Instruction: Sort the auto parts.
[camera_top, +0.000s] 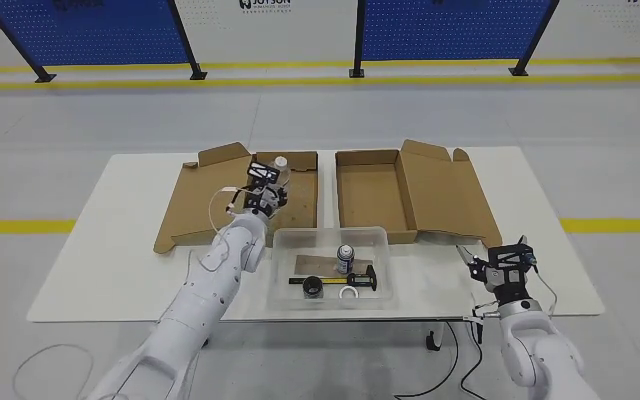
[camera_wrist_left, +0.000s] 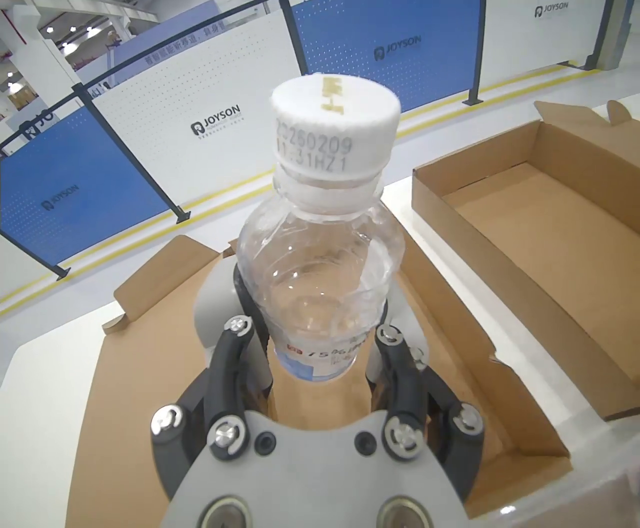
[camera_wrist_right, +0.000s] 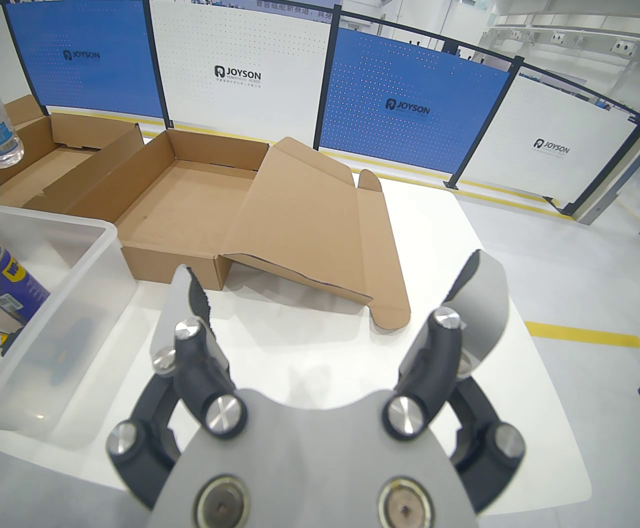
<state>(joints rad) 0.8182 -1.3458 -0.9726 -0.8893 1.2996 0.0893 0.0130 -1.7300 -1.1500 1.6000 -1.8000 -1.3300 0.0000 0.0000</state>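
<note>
My left gripper (camera_top: 268, 190) (camera_wrist_left: 312, 320) is shut on a clear plastic bottle (camera_wrist_left: 322, 270) (camera_top: 279, 171) with a white cap, holding it over the left cardboard box (camera_top: 300, 195) (camera_wrist_left: 165, 360). The right cardboard box (camera_top: 370, 195) (camera_wrist_right: 185, 200) (camera_wrist_left: 540, 240) lies open with nothing in it. A clear plastic bin (camera_top: 330, 237) (camera_wrist_right: 65, 300) at the table's front holds a blue spray can (camera_top: 345, 258) (camera_wrist_right: 20, 285), a black tool (camera_top: 350, 279), a dark ring (camera_top: 312, 287) and a white ring (camera_top: 349, 294). My right gripper (camera_top: 497, 258) (camera_wrist_right: 332, 280) is open over the bare table, right of the bin.
The white table (camera_top: 120, 250) has free room at its left and right ends. Both boxes have their lids folded flat outwards (camera_top: 445, 195). Blue and white fence panels (camera_top: 100, 30) stand beyond a yellow floor line.
</note>
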